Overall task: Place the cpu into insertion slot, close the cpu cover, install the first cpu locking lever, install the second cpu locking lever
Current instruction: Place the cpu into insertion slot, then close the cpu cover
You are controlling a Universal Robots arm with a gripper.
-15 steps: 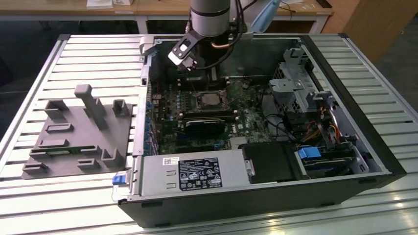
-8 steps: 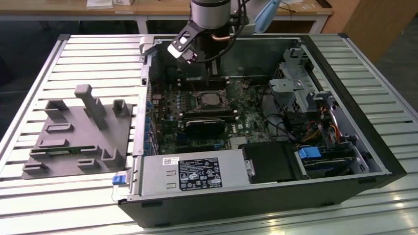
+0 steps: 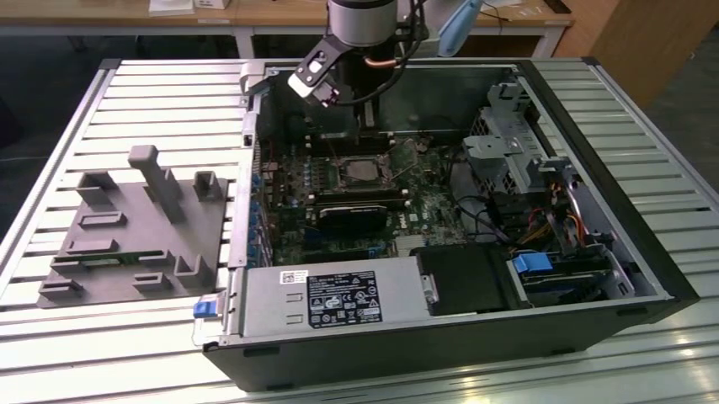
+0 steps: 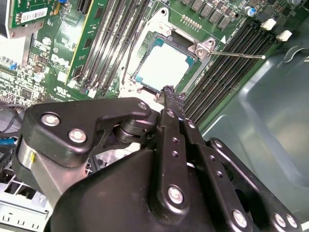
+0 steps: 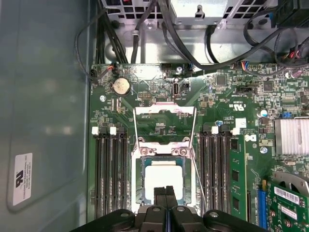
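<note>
The cpu [image 5: 164, 180] is a pale silver square lying flat in the insertion slot [image 5: 140, 186]; both wrist views show it [image 4: 163, 65]. The cpu cover [image 5: 164, 110], a thin silver frame, stands swung open on the far side of the slot. A thin lever rod [image 4: 237, 55] sticks out free beside the socket. My gripper [image 5: 165, 194] hangs just above the near edge of the cpu, fingers pressed together with nothing between them. In the exterior view the gripper [image 3: 362, 143] reaches down into the open case over the socket [image 3: 362, 171].
Memory slots [image 5: 111, 169] flank the socket on both sides. A finned heatsink [image 5: 292, 136] and a green card [image 5: 289, 203] lie nearby. A power supply [image 3: 326, 299], a drive cage [image 3: 528, 160] and cables crowd the case. A grey fixture [image 3: 135, 227] sits at the exterior view's left.
</note>
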